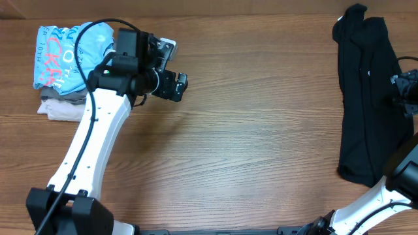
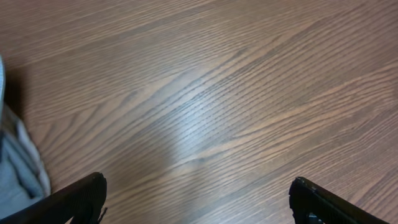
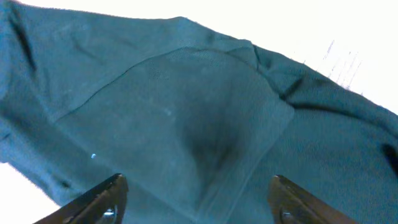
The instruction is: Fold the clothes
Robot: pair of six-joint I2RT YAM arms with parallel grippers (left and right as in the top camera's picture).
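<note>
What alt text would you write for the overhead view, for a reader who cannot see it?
A black garment lies rumpled along the right edge of a wooden table, with the right gripper above it. At far left, the left gripper hovers beside a stack of folded garments topped by a light-blue shirt.

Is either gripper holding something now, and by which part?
Nothing is held. The left gripper stands open over the table; the right gripper stands open above the black garment, fingers not closed on it.

Light-blue shirt (image 1: 62, 55), folded garments (image 1: 60, 108), wooden table (image 1: 261, 130)
</note>
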